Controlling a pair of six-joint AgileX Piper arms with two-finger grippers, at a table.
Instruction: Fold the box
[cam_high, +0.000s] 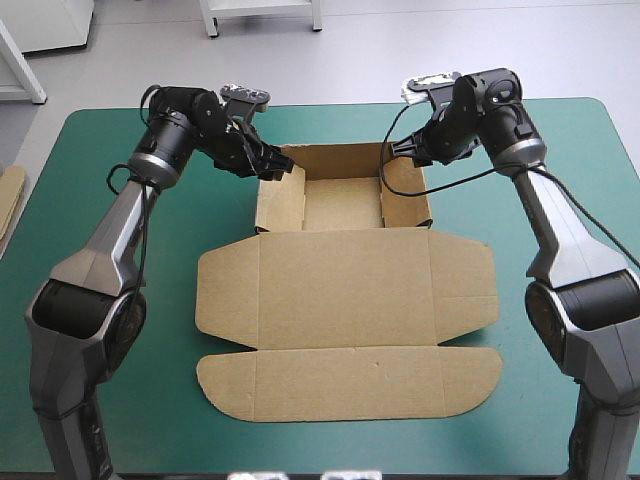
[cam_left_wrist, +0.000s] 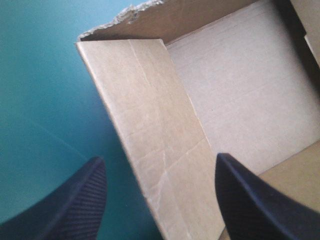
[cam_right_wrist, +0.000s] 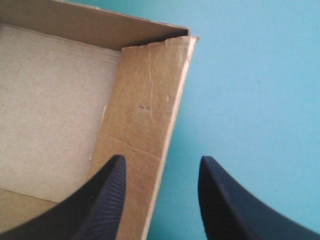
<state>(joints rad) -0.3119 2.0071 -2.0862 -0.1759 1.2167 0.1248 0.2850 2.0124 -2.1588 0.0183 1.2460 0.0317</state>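
left jaws and right jaws stand apart, each astride a side wall of the box, probably to pinch it upright.

One brown box lies on one teal-green table. Two grippers are in view, left gripper and right gripper, each with two black fingers. One strip at the left edge looks like more board.

box brown | table cover teal-green | claw fingers black, ribbed
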